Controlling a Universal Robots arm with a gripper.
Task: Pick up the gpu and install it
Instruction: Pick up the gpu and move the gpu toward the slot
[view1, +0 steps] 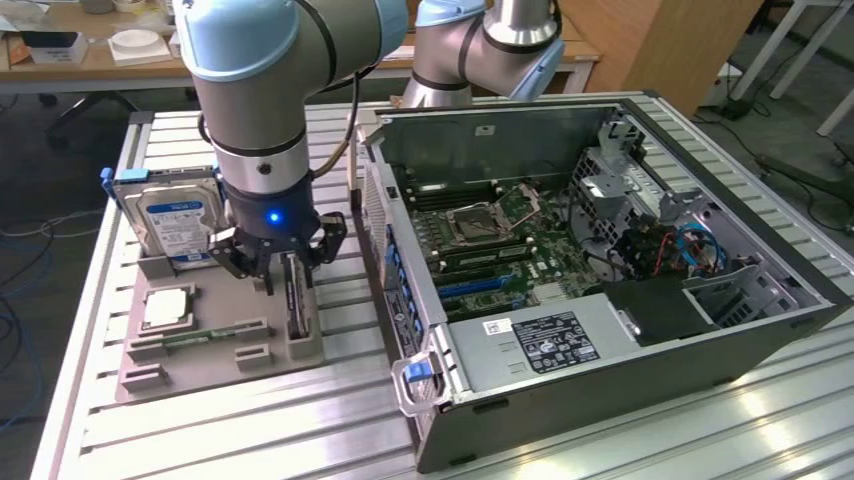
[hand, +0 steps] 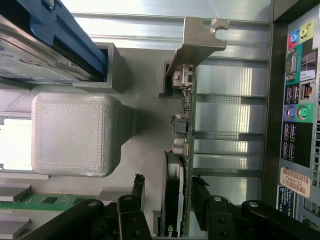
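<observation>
Grey plastic tray holds the gpu. The card stands up thin on its long edge, just beside the computer case. The gripper is right over it. Its jaws are spread, with one of the fingers on each side of the card. A little gap shows, so I think the card is not pinched yet. The card's long way runs between the fingers, and its silver bracket sticks out past them.
</observation>
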